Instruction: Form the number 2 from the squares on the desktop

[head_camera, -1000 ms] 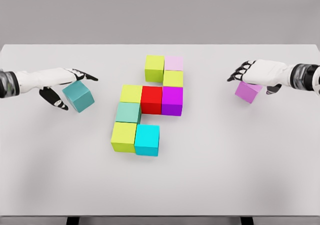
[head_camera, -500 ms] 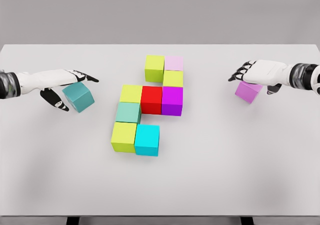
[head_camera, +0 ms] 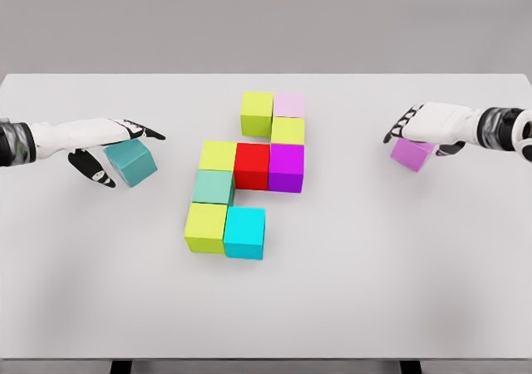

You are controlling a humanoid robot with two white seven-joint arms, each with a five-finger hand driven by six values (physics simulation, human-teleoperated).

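Teal cube (head_camera: pixel 131 161) by open left hand (head_camera: pixel 112 141), violet cube (head_camera: pixel 413 153) by right hand (head_camera: pixel 428 123) — both well apart from block cluster (head_camera: pixel 248 174).

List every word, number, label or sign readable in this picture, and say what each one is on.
None: no printed text anywhere. The cubes, the table and both hands, left and right, are plain. The cubes only form a partial digit shape.

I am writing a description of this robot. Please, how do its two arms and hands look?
Both arms have smooth white shells, with a dark grey, metallic-looking joint segment near the picture's edge. The left hand and the right hand each have a white back and five slim fingers with black parts. No cables or markings are visible.
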